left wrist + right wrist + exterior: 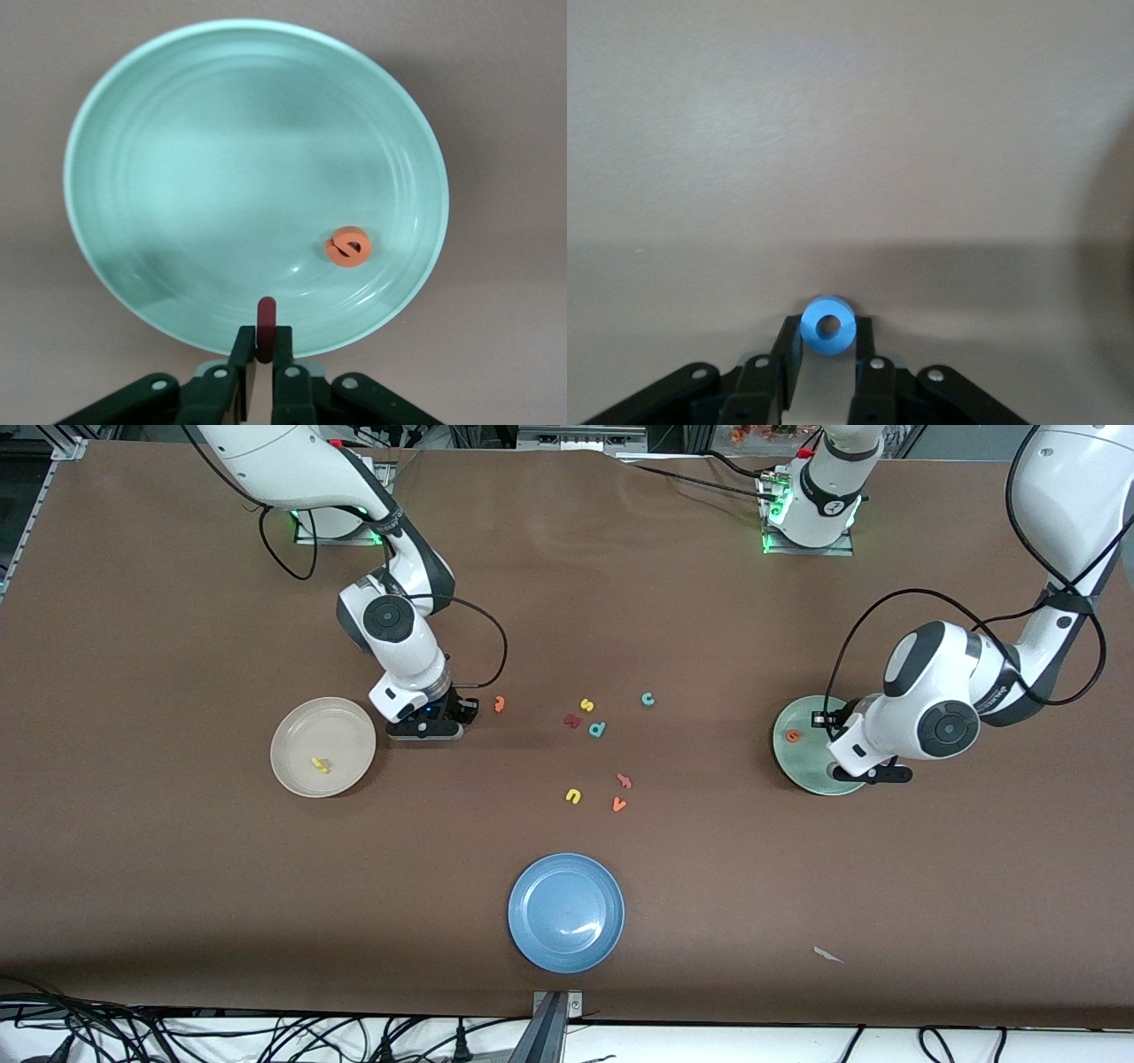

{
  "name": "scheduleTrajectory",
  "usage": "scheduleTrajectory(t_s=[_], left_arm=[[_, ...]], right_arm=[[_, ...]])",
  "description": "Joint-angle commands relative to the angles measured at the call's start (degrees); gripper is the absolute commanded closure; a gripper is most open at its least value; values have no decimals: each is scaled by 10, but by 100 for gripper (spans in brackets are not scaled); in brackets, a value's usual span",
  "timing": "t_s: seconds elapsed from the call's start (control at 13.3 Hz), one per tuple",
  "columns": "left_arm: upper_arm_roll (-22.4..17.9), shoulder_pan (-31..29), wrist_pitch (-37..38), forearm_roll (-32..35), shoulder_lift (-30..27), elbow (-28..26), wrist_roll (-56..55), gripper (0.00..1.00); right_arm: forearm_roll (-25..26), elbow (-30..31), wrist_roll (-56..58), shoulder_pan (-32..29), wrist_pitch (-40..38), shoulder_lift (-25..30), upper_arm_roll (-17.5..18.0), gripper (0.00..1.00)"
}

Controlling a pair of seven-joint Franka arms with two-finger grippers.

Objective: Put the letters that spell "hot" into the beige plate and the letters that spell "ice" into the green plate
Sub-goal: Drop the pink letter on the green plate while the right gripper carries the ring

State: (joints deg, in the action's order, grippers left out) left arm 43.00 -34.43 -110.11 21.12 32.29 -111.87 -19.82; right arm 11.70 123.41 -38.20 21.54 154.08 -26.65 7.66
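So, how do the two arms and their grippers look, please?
Both arms have glossy white shells with dark grey joint bands and round dark caps. A black cable loops along each arm. The bases glow green. The left gripper and the right gripper are black, with small silver screws.

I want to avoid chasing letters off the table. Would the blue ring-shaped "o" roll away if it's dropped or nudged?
Probably, if it lands on edge: the blue "o" is round, pinched between the right gripper fingers. Dropped flat, its faces should stop it. It looks small and stiff, likely light, so a nudge may send it skidding.
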Motion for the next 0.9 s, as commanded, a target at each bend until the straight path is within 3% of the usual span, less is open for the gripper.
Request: scheduleTrajectory(t_s=[0.0,0.23,0.45,0.68,0.83], left_arm=[[4,3,2,6,-6,10,0,2],[24,17,5,-28,-7,28,-55,2],[32,73,-8,-56,-6,31,-171,4],[31,144,-95,-66,12,26,-306,6],[26,190,-156,-63,32,23,-385,7]], right_arm=[[13,4,40,-25,-47,38,1,76],[13,5,77,-44,-74,59,1,76],[13,8,193,-108,-104,80,1,75],[13,10,301,-162,-113,86,1,73],[10,10,310,-170,-114,85,0,62]])
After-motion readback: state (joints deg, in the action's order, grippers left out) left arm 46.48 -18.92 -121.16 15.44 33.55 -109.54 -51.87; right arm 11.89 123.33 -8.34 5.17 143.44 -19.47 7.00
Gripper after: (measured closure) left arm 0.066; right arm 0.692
